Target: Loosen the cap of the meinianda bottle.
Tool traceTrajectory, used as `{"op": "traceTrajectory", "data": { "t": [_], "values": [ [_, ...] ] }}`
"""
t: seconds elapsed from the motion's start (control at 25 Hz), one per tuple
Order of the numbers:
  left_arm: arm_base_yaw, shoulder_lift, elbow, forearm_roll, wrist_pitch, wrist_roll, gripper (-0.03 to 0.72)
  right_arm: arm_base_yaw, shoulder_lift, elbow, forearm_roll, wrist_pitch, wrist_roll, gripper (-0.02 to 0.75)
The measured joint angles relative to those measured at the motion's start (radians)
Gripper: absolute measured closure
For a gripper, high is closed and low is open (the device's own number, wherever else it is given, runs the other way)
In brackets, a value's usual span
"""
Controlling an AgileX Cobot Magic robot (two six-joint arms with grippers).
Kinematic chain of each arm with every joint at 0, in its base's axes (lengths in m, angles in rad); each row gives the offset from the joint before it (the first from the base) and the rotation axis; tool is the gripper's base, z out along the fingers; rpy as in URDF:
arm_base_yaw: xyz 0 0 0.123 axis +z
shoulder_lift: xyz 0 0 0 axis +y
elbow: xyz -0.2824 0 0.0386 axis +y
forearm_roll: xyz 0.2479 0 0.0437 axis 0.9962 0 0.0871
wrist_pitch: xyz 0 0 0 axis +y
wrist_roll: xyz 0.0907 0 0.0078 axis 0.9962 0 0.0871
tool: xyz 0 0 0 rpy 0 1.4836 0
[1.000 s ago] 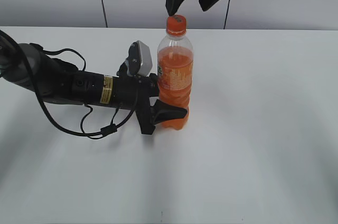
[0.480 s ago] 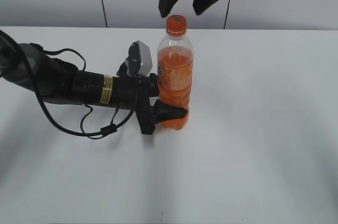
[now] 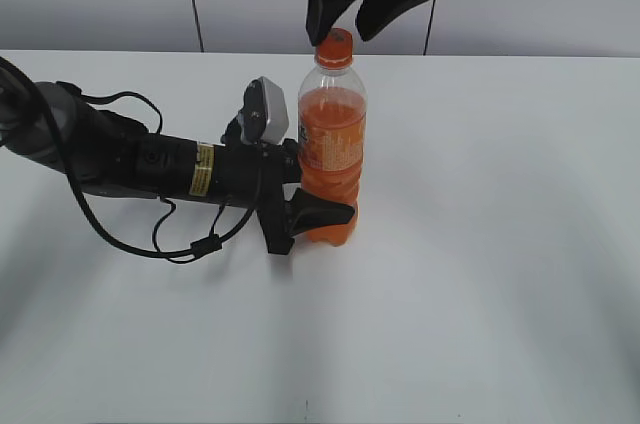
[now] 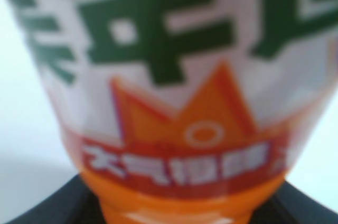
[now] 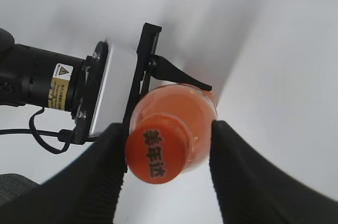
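bottle: meinianda bottle (image 3: 331, 144) upright, centre of frame
left gripper (image 3: 305, 212): clamped on its lower body, steadying it
right gripper (image 3: 350, 6): above the cap (image 3: 334, 46), fingers apart astride it, not gripping

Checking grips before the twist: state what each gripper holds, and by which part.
The left gripper clamps the meinianda bottle by its lower body. The right gripper holds nothing; its fingers straddle the cap without gripping.

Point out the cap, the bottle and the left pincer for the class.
cap (image 3: 334, 45), exterior view, its orange side.
bottle (image 3: 331, 134), exterior view, orange drink above the label.
left pincer (image 3: 305, 212), exterior view, finger against the bottle's lower body.
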Motion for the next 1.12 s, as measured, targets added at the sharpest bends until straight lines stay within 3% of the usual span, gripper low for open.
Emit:
{"op": "traceTrajectory", "data": {
  "t": [0.44, 0.6, 0.76, 0.92, 1.12],
  "values": [
    [0.0, 0.0, 0.0, 0.0, 0.002, -0.001, 0.286, 0.0, 0.021, 0.0, 0.023, 0.0, -0.004, 0.363],
    [0.0, 0.0, 0.0, 0.0, 0.003, -0.001, 0.286, 0.0, 0.021, 0.0, 0.024, -0.001, -0.007, 0.444],
    [0.0, 0.0, 0.0, 0.0, 0.005, -0.001, 0.286, 0.0, 0.021, 0.0, 0.024, -0.001, -0.042, 0.456],
    [0.0, 0.0, 0.0, 0.0, 0.005, -0.002, 0.286, 0.0, 0.021, 0.0, 0.027, -0.001, -0.157, 0.456],
    [0.0, 0.0, 0.0, 0.0, 0.004, -0.001, 0.286, 0.0, 0.021, 0.0, 0.038, -0.001, -0.506, 0.458]
  ]
}}
